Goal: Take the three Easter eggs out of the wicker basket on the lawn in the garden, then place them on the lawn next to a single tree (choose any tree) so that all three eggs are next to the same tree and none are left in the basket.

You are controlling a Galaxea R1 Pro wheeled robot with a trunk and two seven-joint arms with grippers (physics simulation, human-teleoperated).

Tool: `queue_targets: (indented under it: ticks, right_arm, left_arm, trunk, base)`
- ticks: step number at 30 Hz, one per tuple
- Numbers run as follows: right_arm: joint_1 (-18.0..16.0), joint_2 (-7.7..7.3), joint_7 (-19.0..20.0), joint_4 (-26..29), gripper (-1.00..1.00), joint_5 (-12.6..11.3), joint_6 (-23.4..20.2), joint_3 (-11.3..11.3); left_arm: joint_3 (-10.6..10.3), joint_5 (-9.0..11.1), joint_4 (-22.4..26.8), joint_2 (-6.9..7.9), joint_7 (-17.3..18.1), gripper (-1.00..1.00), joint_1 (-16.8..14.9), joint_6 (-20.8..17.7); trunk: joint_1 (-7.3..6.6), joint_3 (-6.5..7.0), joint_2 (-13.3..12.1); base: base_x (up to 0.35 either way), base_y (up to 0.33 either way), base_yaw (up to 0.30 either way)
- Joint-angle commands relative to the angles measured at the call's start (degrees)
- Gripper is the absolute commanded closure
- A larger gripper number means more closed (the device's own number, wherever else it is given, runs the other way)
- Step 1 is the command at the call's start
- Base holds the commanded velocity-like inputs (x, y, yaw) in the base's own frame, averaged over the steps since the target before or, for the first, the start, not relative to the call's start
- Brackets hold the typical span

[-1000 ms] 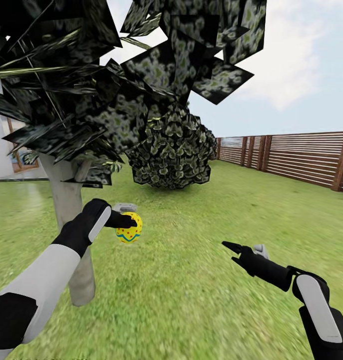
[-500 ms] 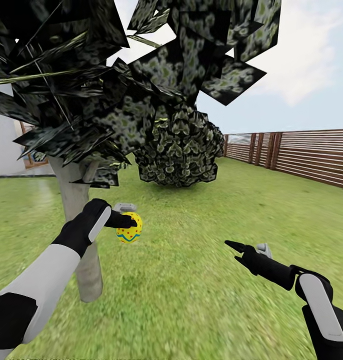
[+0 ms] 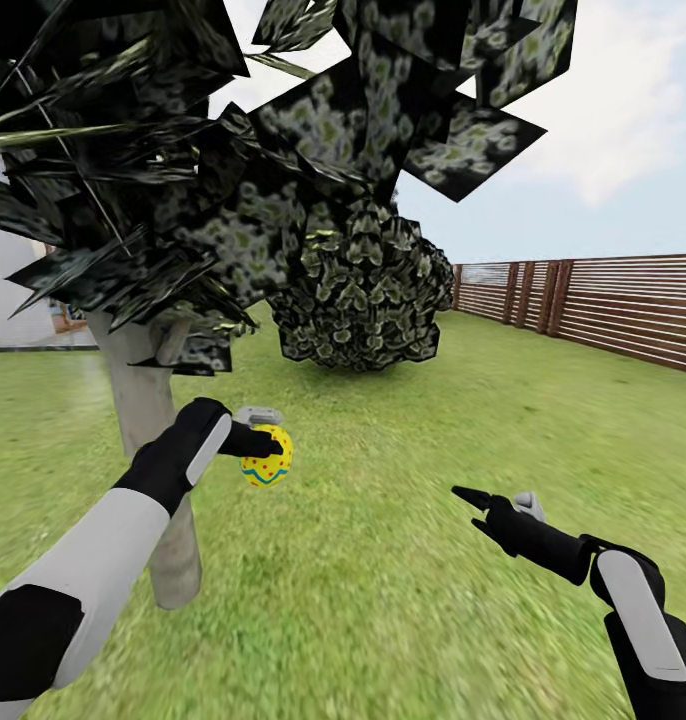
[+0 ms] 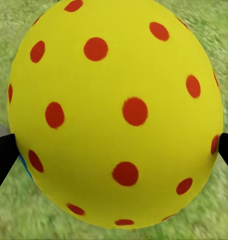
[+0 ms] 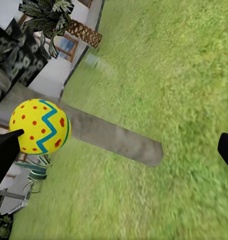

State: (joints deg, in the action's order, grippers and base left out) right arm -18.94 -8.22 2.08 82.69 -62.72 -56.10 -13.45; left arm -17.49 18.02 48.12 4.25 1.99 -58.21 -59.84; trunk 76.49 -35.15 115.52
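Green, mottled lawn (image 3: 403, 600) stretches out ahead of me under a pale, cloudy sky, with a brown slatted fence (image 3: 603, 305) running along at two o'clock and a white house wall (image 3: 8, 290) at ten o'clock. Close by at eleven o'clock stands the tree (image 3: 148, 440), its pale grey trunk rising from the grass into a low crown of dark, angular leaves that spreads over the top of my view. A round, dense shrub (image 3: 363, 295) sits further off at twelve o'clock.

My left hand (image 3: 266, 443) reaches forward at eleven o'clock, just beside the trunk, clamped on an Easter egg (image 3: 267, 456). It is yellow with red dots and a blue zigzag band, held up in the air well above the grass. From my left wrist camera the egg (image 4: 116, 112) looms very large, with a black fingertip (image 4: 3, 155) pressing on each side and grass behind it.

My right hand (image 3: 475, 508) is extended at about one o'clock, low over the lawn, well apart from the egg. Its two black fingers are spread apart and carry nothing. From my right wrist camera I look between those parted fingers (image 5: 4, 150) across to the egg (image 5: 40, 126), with the grey trunk (image 5: 109, 135) behind it and a short palm with a scaly brown trunk (image 5: 69, 22) near the house.
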Motion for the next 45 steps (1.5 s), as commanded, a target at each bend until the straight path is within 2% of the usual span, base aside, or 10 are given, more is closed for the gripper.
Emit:
queue_targets:
  ticks: [1, 19, 30, 45]
  right_arm:
    - [0.0, 0.02, 0.2, 0.0, -1.00, 0.2, -0.3, -0.1]
    - [0.0, 0.14, 0.3, 0.0, -1.00, 0.1, -0.2, 0.0]
    - [0.0, 0.14, 0.3, -0.1, -1.00, 0.1, -0.2, 0.0]
    - [0.0, 0.20, 0.4, -0.3, -1.00, 0.2, -0.2, 0.1]
  left_arm:
    - [-0.2, -0.2, 0.0, 0.02, 0.2, 1.00, -0.1, -0.2]
    - [-0.2, -0.2, 0.0, -0.03, 0.2, 1.00, -0.1, -0.2]
    - [-0.2, 0.1, 0.0, -0.03, 0.4, 1.00, -0.1, -0.2]
    - [-0.2, 0.2, 0.1, -0.03, 0.5, 1.00, 0.3, 0.5]
  trunk:
    - [0.02, -0.07, 0.0]
    - [0.02, -0.07, 0.0]
    - [0.02, -0.07, 0.0]
    - [3.31, -2.77, 6.0]
  base:
    - [0.259, -0.176, 0.001]
    - [0.276, -0.153, 0.000]
    - [0.033, -0.017, 0.000]
    - [0.000, 0.000, 0.000]
